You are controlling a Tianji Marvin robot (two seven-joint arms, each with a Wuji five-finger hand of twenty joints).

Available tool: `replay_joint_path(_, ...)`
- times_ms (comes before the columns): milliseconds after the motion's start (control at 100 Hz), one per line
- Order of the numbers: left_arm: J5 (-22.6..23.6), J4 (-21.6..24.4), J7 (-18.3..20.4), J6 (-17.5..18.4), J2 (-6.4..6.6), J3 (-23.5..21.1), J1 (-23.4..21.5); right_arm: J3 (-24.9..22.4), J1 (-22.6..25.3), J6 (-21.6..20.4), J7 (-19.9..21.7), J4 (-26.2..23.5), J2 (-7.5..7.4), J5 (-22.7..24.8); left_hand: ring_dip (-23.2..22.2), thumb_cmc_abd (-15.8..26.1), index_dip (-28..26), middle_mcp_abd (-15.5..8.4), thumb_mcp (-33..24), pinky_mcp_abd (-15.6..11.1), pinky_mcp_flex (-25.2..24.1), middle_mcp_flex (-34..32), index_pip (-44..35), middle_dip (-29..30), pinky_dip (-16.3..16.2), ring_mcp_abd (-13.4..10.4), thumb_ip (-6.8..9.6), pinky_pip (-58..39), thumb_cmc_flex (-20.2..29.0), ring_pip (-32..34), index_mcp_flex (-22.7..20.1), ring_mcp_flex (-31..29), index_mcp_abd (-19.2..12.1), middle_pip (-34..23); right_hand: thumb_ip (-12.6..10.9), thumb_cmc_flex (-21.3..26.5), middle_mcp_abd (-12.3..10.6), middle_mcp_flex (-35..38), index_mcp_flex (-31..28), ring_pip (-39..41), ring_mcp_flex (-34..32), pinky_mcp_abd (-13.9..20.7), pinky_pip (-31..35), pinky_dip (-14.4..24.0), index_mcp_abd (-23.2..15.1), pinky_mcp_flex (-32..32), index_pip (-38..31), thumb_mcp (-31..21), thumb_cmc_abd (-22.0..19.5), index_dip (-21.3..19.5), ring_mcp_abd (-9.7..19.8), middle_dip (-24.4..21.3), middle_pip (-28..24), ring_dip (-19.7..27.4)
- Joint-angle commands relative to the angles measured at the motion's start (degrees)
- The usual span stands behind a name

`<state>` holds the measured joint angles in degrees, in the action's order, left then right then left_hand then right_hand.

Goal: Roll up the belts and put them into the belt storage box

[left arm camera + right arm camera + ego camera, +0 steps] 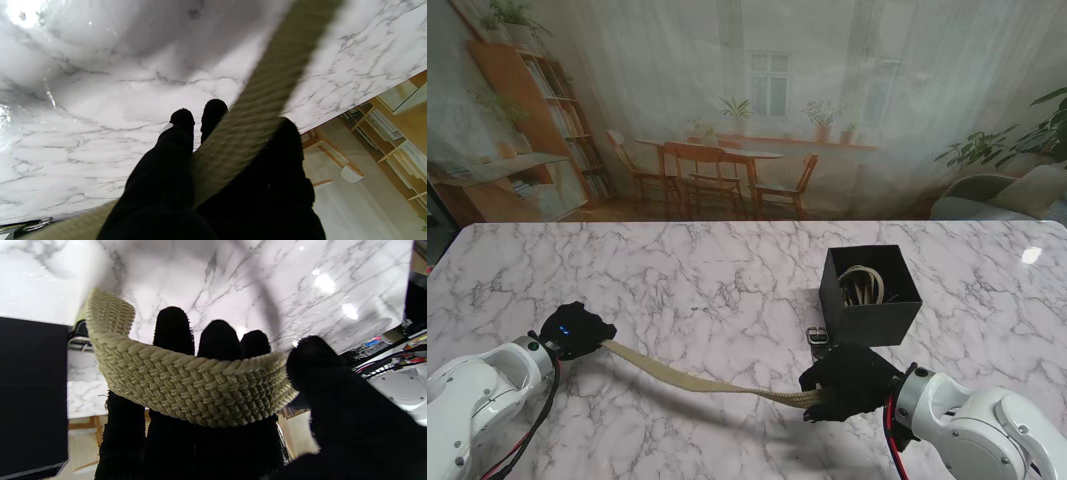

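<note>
Woven beige belt (712, 381) stretched between my hands: left hand (575, 330) clamps one end, right hand (847, 385) grips other, near black storage box (870, 297) holding coiled belt (861, 285).

Soft, even light is washing over my marble table (677, 280), and a small white glare spot is shining on it to the right of the black storage box (870, 295). My arms are casting faint grey shadows on the marble beside the woven belt (697, 380). In my left wrist view the belt (263, 90) is blurring close to the lens and a bright patch is burning out one corner. In my right wrist view the weave is showing sharp, while glare dots are speckling the marble (300, 283) beyond it.
</note>
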<state>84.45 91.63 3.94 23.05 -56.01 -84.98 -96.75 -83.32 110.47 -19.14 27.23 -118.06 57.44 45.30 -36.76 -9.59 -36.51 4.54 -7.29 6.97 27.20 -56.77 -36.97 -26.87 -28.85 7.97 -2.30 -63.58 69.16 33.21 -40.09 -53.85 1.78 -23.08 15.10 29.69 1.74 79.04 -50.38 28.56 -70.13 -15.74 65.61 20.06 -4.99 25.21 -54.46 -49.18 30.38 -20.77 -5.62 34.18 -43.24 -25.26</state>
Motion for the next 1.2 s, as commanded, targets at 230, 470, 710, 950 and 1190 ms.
replay_joint_path(230, 0.4, -2.1, 0.6, -1.8, 0.49, 0.2, 0.4, -3.2, 5.3, -2.2, -8.4, -2.8, 1.31, 7.4, -1.8, 2.2, -2.6, 0.1, -1.4, -1.7, -0.3, -2.1, -5.6, -1.4, -2.1, 2.5, 0.17, -2.0, 4.8, 2.1, -1.9, -1.0, -4.0, -0.9, -1.6, 5.8, -0.7, 2.7, 0.9, 2.6, -1.1, -0.6, 0.2, 0.7, -1.3, -0.3, -1.9, -1.3, 0.2, 2.3, 1.9, 0.2, -1.7, -1.7)
replay_joint_path(470, -0.1, -2.9, 1.0, -1.8, 0.52, 0.7, 1.0, -1.4, 3.4, -1.0, -7.7, -1.6, 1.12, 8.0, -3.0, 2.4, -2.9, 0.1, -1.3, -1.8, -0.6, -2.1, -6.2, -1.9, -2.6, 3.4, 0.24, -2.1, 4.8, 2.9, -1.8, -0.7, -4.2, -1.7, -1.0, 6.9, -0.7, 2.2, 2.0, 3.0, -0.8, -0.6, 0.2, 0.8, -0.7, -0.1, -1.4, -2.3, -0.4, 3.4, 1.9, 0.3, -1.5, -2.1)
replay_joint_path(710, 0.1, -4.8, 2.8, -3.0, 0.70, 0.7, 2.1, -3.3, 5.0, -1.2, -5.2, -3.0, 0.87, 11.0, -5.3, 3.2, -5.1, 1.1, -1.9, -1.0, -0.3, -2.2, -7.6, -4.2, -4.1, 3.4, 0.23, -3.6, 4.8, 5.5, -1.9, -1.6, -4.5, -3.3, -2.3, -1.3, 0.1, -0.8, 1.1, 0.0, 2.0, -0.6, -1.1, 1.4, -0.7, -1.6, 4.7, 2.5, -1.0, 0.9, 1.7, -0.5, 2.0, -2.0)
replay_joint_path(950, 1.2, -8.1, 4.3, -5.6, 1.03, 1.0, 4.2, -5.7, 6.2, -1.8, 2.6, -5.3, 0.01, 7.7, -5.7, 3.3, -5.4, 1.0, -1.8, -1.0, -0.3, -2.3, -7.5, -4.8, -4.4, 3.5, 0.23, -3.5, 4.8, 5.4, -1.9, -1.6, -4.6, -2.9, -4.1, -2.6, 1.6, -5.4, -1.1, -3.9, 6.9, -0.7, -3.2, 1.4, -3.9, -4.4, 7.5, 8.6, -5.0, -1.3, 0.6, -2.4, 7.1, -0.6)
replay_joint_path(1190, 1.3, -12.1, 4.7, -8.8, 1.30, 1.9, 6.1, -4.5, 2.8, -3.1, 14.6, -4.4, -2.31, 3.3, -6.0, 3.1, -5.4, 1.2, -1.9, -1.0, -0.4, -2.3, -7.3, -5.1, -4.7, 3.6, 0.24, -3.4, 4.8, 5.2, -2.0, -1.5, -4.4, -2.7, -5.3, 0.4, 5.4, -29.9, 4.6, -13.6, 27.1, -0.9, -7.9, 3.6, -12.0, -11.1, 6.1, 16.4, -4.1, -2.9, -2.0, -7.7, 22.6, 2.7)
